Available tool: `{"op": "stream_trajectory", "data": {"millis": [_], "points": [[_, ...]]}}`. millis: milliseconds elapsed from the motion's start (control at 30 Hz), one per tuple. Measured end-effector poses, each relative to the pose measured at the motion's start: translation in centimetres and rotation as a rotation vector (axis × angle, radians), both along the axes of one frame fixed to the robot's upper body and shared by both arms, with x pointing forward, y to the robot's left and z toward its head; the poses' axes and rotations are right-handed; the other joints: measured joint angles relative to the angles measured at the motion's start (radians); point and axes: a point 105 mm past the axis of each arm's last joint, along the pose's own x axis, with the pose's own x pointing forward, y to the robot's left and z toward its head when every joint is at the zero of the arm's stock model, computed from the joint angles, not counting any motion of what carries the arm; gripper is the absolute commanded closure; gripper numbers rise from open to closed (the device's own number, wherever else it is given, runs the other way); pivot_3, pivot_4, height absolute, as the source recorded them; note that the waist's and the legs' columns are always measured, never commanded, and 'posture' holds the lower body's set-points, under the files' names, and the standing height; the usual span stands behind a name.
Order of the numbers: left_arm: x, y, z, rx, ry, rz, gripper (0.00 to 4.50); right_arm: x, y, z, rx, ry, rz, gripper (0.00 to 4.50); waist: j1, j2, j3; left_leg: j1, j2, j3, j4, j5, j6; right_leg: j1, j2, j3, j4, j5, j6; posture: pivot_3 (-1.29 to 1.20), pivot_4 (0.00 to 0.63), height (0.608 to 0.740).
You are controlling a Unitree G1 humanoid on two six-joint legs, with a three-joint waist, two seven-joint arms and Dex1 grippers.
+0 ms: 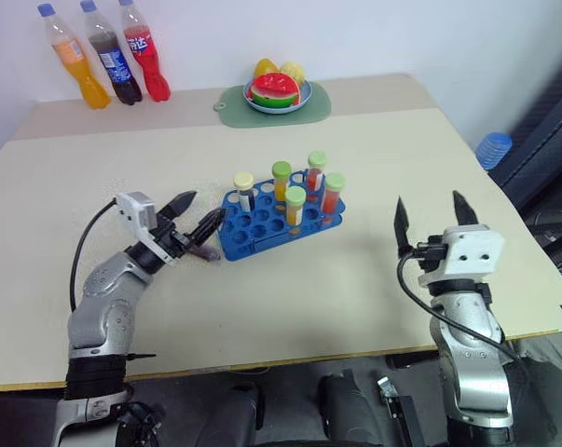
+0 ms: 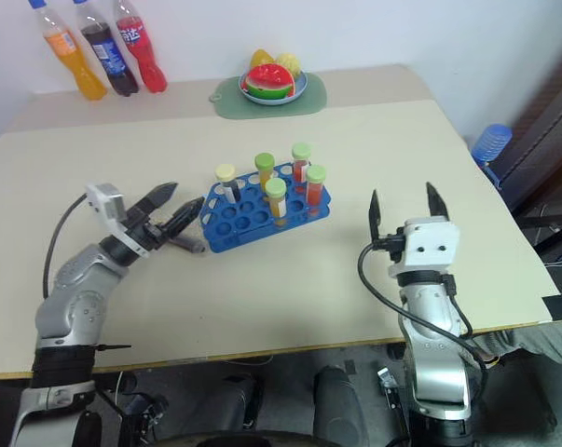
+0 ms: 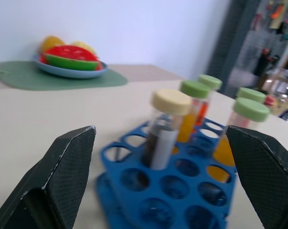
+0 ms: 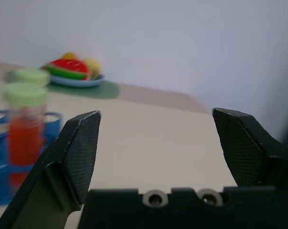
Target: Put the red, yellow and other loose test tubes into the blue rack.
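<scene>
The blue rack (image 1: pixel 248 233) stands mid-table and holds several upright tubes. One has a cream cap and dark liquid (image 1: pixel 244 186). Two green-capped ones hold yellow-orange liquid (image 1: pixel 295 200), and two more green-capped ones hold red (image 1: pixel 331 191). My left gripper (image 1: pixel 206 205) is open with nothing in it, and its fingertips are close to the rack's left end. In the left wrist view the rack (image 3: pixel 134 179) sits just ahead, between the fingers. My right gripper (image 1: pixel 429 200) is open and empty, well to the right of the rack. A loose test tube lies on the table beside the rack's left end.
Three soda bottles (image 1: pixel 113 56) stand at the back left corner. A plate of toy fruit (image 1: pixel 276 93) rests on a green mat at the back centre. A blue-capped bottle (image 1: pixel 493 149) sits beyond the table's right edge.
</scene>
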Motion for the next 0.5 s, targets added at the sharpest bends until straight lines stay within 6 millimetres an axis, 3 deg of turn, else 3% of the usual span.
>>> {"op": "stream_trajectory", "data": {"millis": [167,267,367,500], "points": [[-0.6,3.1,1.7,0.309,0.036,-0.217,0.0,-2.4,1.6,-1.6,-0.062,0.147,0.217,0.39,0.005,0.0,0.001,0.0,0.0,0.0,0.001,-0.002,0.004,0.002,0.002,-0.001,-0.001,0.0,0.0,0.0,0.15,0.74],[0.1,4.7,4.2,0.462,0.052,-0.343,0.0,-4.3,2.2,-2.0,-0.092,0.228,0.342,0.39,0.009,-0.002,0.001,0.001,0.0,-0.001,0.002,-0.002,0.004,0.005,0.002,-0.003,-0.002,0.0,0.0,0.0,0.15,0.74],[1.4,5.0,5.9,0.614,0.042,-0.444,0.0,-5.8,2.6,-2.2,-0.103,0.296,0.438,0.39,0.005,-0.002,0.0,0.002,-0.002,0.0,0.002,-0.003,0.005,0.006,0.002,-0.003,-0.002,0.0,0.0,0.0,0.15,0.74],[3.1,3.1,4.1,0.765,0.092,-0.561,0.0,-6.2,2.9,-2.2,-0.125,0.327,0.495,0.39,-0.001,-0.003,0.001,0.002,-0.001,0.0,0.002,-0.003,0.005,0.006,0.002,-0.003,-0.002,0.0,0.0,0.0,0.15,0.74]]}}
